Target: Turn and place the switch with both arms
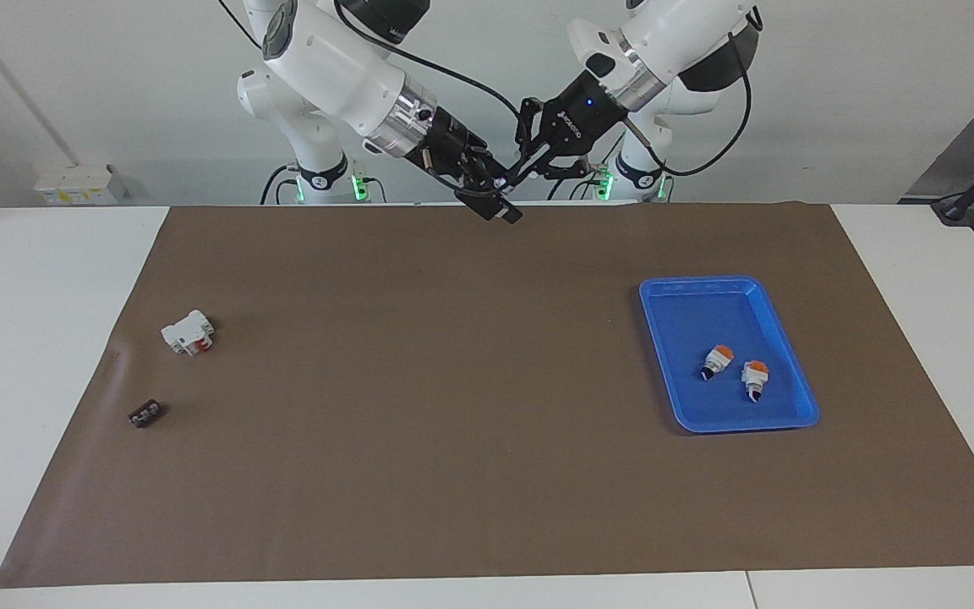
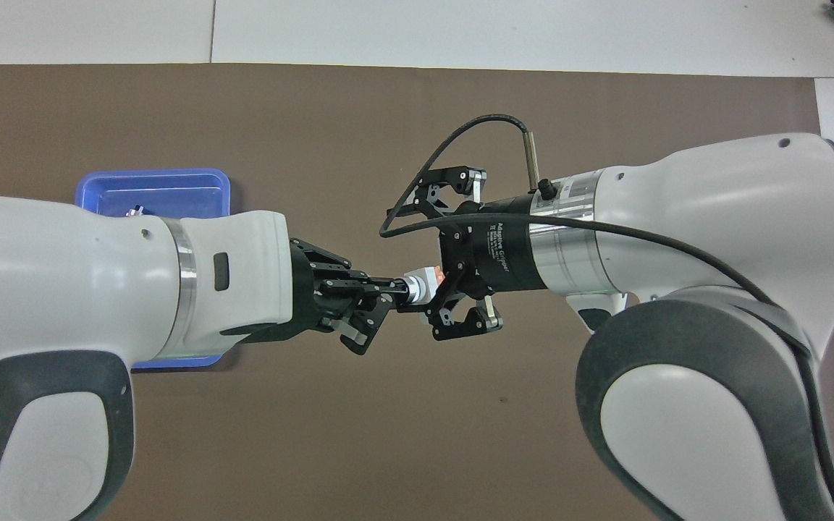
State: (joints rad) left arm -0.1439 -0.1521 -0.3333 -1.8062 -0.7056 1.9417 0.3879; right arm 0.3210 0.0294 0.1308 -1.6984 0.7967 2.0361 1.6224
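Observation:
The switch point(image 2: 423, 284) is up in the air over the robots' edge of the brown mat, its white body level and its orange block point(image 2: 434, 276) toward the right arm. My left gripper point(image 2: 397, 286) is shut on its black knob end. My right gripper point(image 2: 417, 269) is open, with its fingers spread on either side of the block end. In the facing view the left gripper point(image 1: 511, 176) meets the right gripper point(image 1: 495, 194) above the mat's edge, and the switch barely shows between them.
A blue tray point(image 1: 728, 284) at the left arm's end holds two like switches with orange blocks point(image 1: 716, 361) point(image 1: 754, 377). A white block with a red part point(image 1: 188, 331) and a small black part point(image 1: 145, 414) lie at the right arm's end.

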